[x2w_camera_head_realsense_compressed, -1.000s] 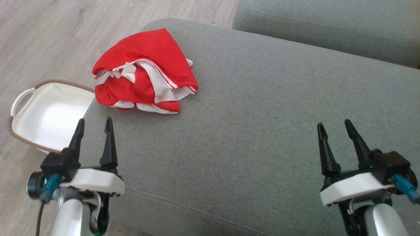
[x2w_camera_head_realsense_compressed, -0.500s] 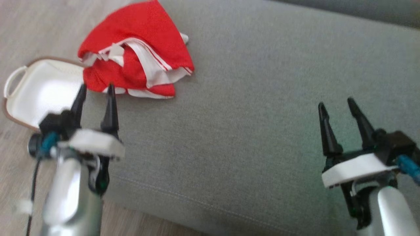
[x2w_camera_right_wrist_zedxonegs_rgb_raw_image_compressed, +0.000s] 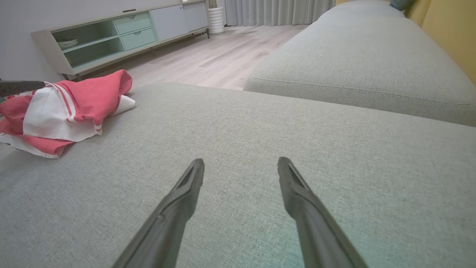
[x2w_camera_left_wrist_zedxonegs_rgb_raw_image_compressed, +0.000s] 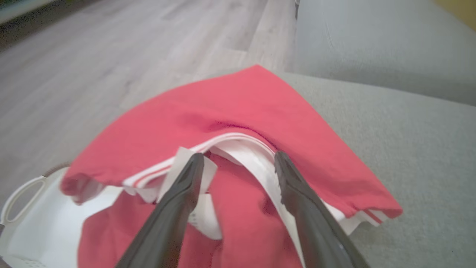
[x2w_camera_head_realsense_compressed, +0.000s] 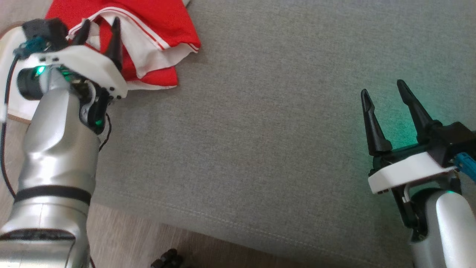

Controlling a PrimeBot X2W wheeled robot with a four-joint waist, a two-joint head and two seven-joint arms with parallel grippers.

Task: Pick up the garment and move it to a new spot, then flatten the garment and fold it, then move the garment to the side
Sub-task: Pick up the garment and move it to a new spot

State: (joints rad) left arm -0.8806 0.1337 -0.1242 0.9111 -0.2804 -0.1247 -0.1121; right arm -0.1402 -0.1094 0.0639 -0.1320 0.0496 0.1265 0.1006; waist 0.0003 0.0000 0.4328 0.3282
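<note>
A crumpled red garment [x2w_camera_head_realsense_compressed: 156,22] with white striped trim lies at the left end of the grey sofa cushion [x2w_camera_head_realsense_compressed: 260,130]. My left gripper [x2w_camera_head_realsense_compressed: 99,24] hovers open over its near side. In the left wrist view the open left gripper [x2w_camera_left_wrist_zedxonegs_rgb_raw_image_compressed: 238,158] straddles a white trim band of the garment [x2w_camera_left_wrist_zedxonegs_rgb_raw_image_compressed: 241,108], holding nothing. My right gripper [x2w_camera_head_realsense_compressed: 385,92] stands open above bare cushion at the right, far from the cloth. In the right wrist view the right gripper [x2w_camera_right_wrist_zedxonegs_rgb_raw_image_compressed: 241,163] points across the cushion, with the garment [x2w_camera_right_wrist_zedxonegs_rgb_raw_image_compressed: 63,108] at far left.
A white basket [x2w_camera_left_wrist_zedxonegs_rgb_raw_image_compressed: 26,223] with a handle sits on the wood floor just left of the cushion, under the garment's edge. A second grey cushion [x2w_camera_right_wrist_zedxonegs_rgb_raw_image_compressed: 353,59] lies beyond. A low cabinet [x2w_camera_right_wrist_zedxonegs_rgb_raw_image_compressed: 119,33] stands against the far wall.
The head camera has tilted down and the scene has shifted up. My left arm has reached forward from the cushion's front to over the garment. Both grippers have stayed open.
</note>
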